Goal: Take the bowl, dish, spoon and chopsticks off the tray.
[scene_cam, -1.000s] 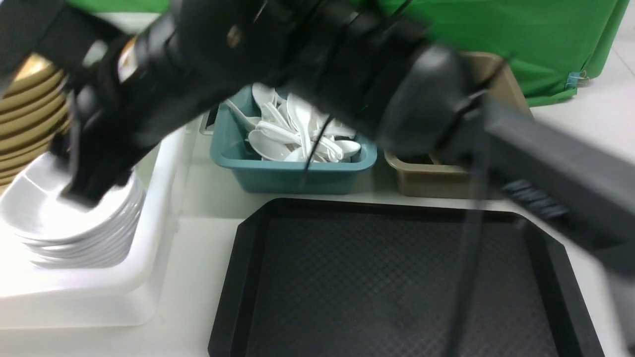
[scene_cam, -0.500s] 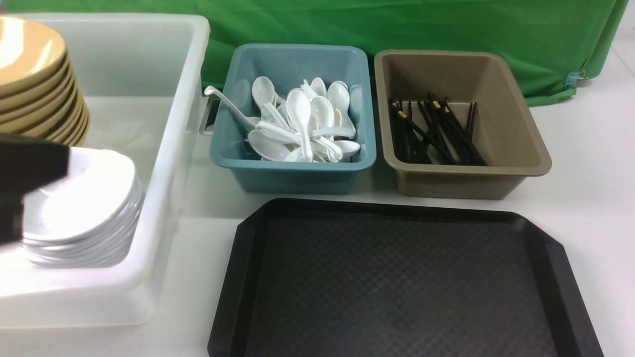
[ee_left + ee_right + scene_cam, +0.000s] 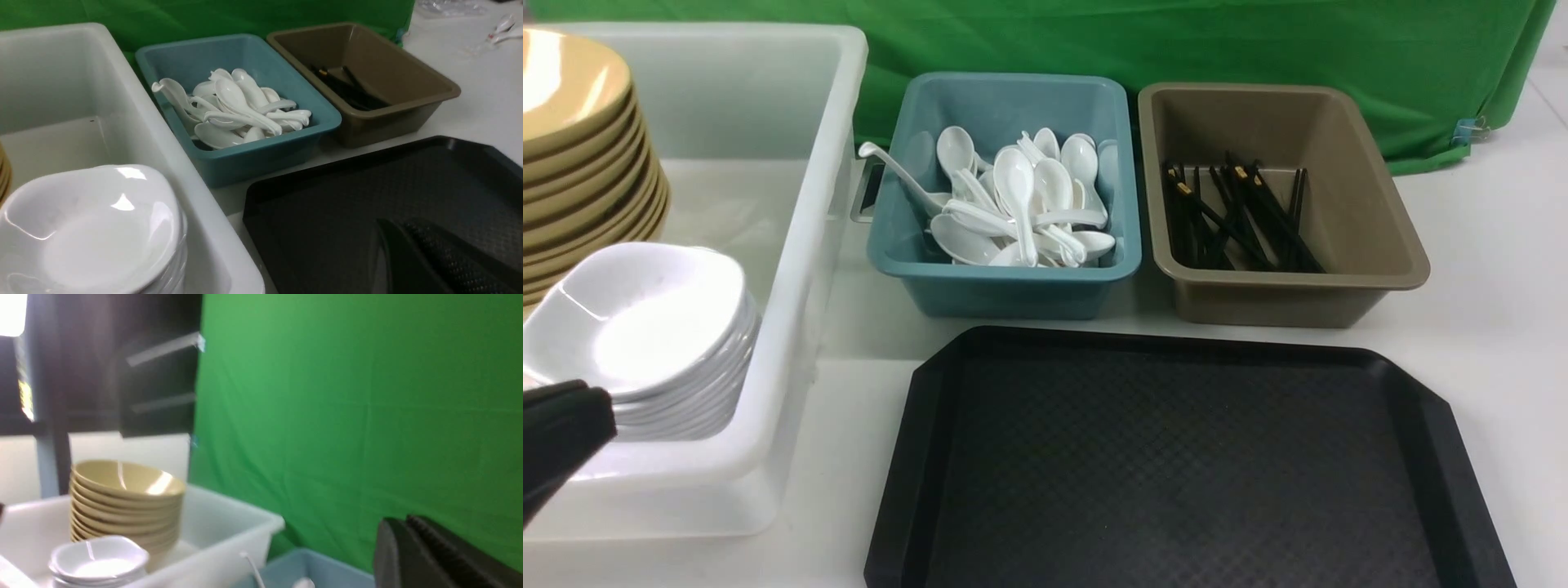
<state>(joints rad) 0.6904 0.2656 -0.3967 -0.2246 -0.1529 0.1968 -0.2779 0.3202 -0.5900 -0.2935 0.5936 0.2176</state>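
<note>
Tray (image 3: 1176, 457) cut off at bottom edge, front view. Bowl stack (image 3: 572, 155) cut by left edge. Left gripper (image 3: 560, 433): only 1 dark corner shows. Right wrist view blurry; gripper (image 3: 433, 555) partly out of frame.

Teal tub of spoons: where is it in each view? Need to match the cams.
Front view: teal tub at centre, behind the tray, between the white bin and the brown tub.
Left wrist view: teal tub mid-frame, same neighbours either side.
Right wrist view: only a blurred teal rim at the bottom edge.
Shared landmark: the stack of white dishes in the white bin.
</note>
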